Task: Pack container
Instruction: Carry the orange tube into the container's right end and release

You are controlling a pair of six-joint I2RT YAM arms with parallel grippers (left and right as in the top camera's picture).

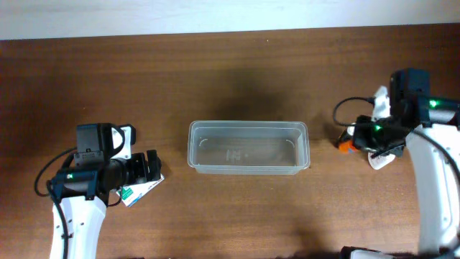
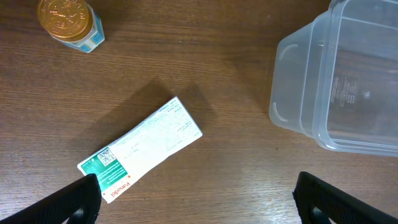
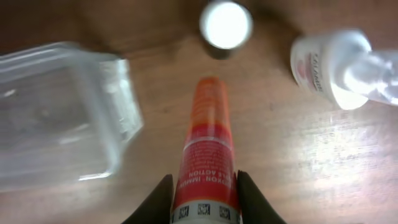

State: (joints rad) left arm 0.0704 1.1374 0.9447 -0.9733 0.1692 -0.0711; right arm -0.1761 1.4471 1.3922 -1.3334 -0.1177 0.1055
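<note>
Brown wooden table (image 1: 237, 223) is seen throughout, and the container (image 1: 248, 170) is set open at its middle. The left pincer (image 1: 154, 166) is held wide above a green-and-white box (image 2: 140, 149). An orange tube (image 3: 208, 124) is gripped by the right pincer (image 3: 205, 194), beside the container.

Right wrist view blurred: orange-red plastic tube (image 3: 207, 143) cut by bottom edge, small label print unreadable. Clear rectangular plastic container (image 2: 292, 106) cropped by left wrist view's right edge.
</note>
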